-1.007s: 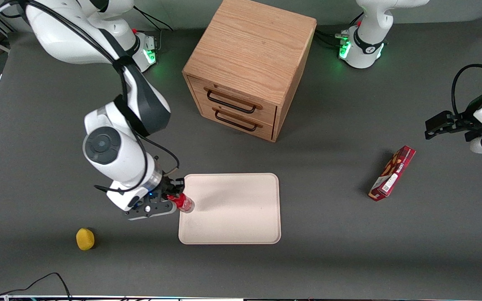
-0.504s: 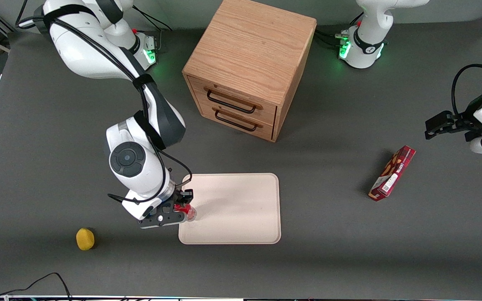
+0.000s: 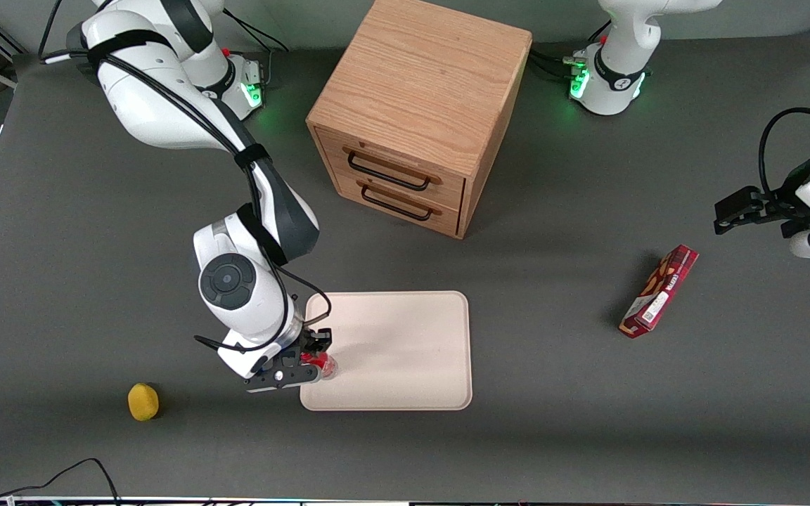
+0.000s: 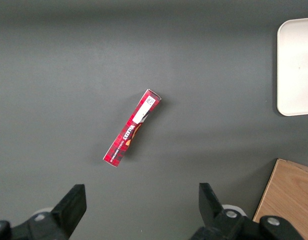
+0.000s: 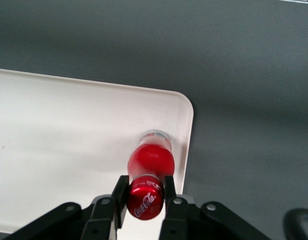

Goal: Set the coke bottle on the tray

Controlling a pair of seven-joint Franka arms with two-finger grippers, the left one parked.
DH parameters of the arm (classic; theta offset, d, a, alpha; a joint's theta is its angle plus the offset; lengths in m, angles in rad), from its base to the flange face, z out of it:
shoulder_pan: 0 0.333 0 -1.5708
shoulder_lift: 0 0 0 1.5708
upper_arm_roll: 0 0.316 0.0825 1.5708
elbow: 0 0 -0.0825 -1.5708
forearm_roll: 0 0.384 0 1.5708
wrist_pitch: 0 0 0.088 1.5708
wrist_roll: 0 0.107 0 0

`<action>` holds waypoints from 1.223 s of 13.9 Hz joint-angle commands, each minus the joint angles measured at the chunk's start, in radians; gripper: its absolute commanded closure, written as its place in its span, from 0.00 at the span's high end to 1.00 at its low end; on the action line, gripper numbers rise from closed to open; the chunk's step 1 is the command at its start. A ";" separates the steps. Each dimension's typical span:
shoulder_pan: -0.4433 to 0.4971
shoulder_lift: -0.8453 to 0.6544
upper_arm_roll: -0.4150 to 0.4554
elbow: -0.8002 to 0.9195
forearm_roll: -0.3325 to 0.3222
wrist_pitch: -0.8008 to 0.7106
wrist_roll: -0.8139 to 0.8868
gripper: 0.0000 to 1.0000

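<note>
A: Where is the coke bottle (image 5: 151,165) right now?

B: Over the tray (image 3: 405,337), close to the tray corner that lies nearest the front camera at the working arm's end. The wrist view shows its clear base just inside the rounded rim there.

A: Which way does it point?

B: Its long axis runs close to vertical, red cap up and clear base down. In the wrist view you look almost straight along that axis, cap nearest the lens and the base farther off, so it hangs slightly tilted to that camera. I cannot tell whether the base touches the tray.

A: And the gripper (image 5: 145,197)?

B: Clamped on the bottle at the neck, one black finger (image 5: 120,196) against each side of the cap. In the front view the gripper (image 3: 310,362) sits over the tray's short edge at the working arm's end.

A: Anything else on the desk (image 3: 95,232)?

B: A wooden drawer cabinet (image 3: 415,112) farther from the camera than the tray, a yellow ball (image 3: 143,402) near the desk's front edge at the working arm's end, and a red snack box (image 3: 659,291) toward the parked arm's end, well apart from the tray.
</note>
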 commanded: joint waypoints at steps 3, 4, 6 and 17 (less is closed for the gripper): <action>0.004 -0.008 -0.002 0.045 -0.021 -0.042 0.026 1.00; 0.003 -0.035 -0.004 0.045 -0.022 -0.081 0.026 1.00; -0.014 -0.119 -0.004 0.040 -0.017 -0.145 0.026 1.00; -0.267 -0.676 0.029 -0.507 0.048 -0.113 -0.003 1.00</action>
